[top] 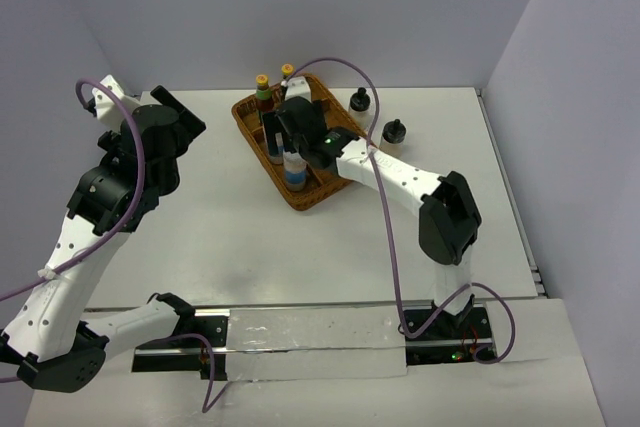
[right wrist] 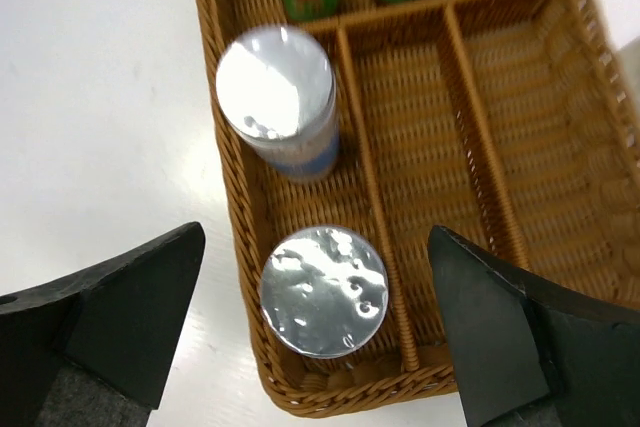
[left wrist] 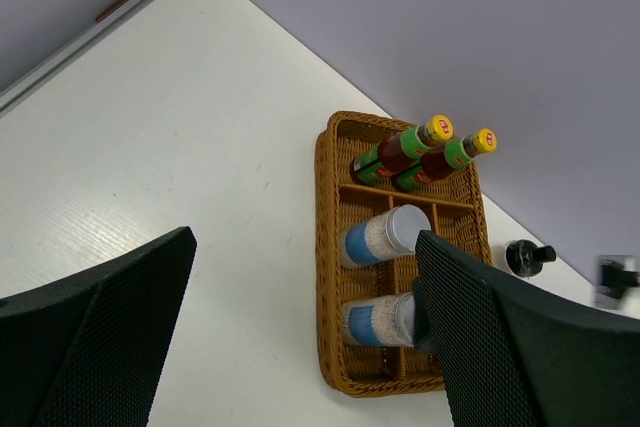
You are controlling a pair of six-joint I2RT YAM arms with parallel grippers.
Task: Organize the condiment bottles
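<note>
We hold our right gripper [right wrist: 315, 237] over the wicker basket [left wrist: 322, 247] by the desk's far edge, jaws spread and empty. The basket holds two silver-capped bottles [right wrist: 322, 292] and two yellow-capped bottles [left wrist: 400, 149]. Two black-capped bottles [top: 396, 132] stand beside it, toward the right edge. Our left gripper [left wrist: 305, 247] is spread too.

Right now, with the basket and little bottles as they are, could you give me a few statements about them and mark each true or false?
1. Both yellow-capped bottles are in the basket. True.
2. Two silver-capped bottles share one compartment. True.
3. The right claw grips one of them. False: it hangs open above them, holding nothing.
4. Two black-capped bottles sit on the table, outside the basket. True.
5. The left claw holds a bottle. False: it is open and empty.
</note>
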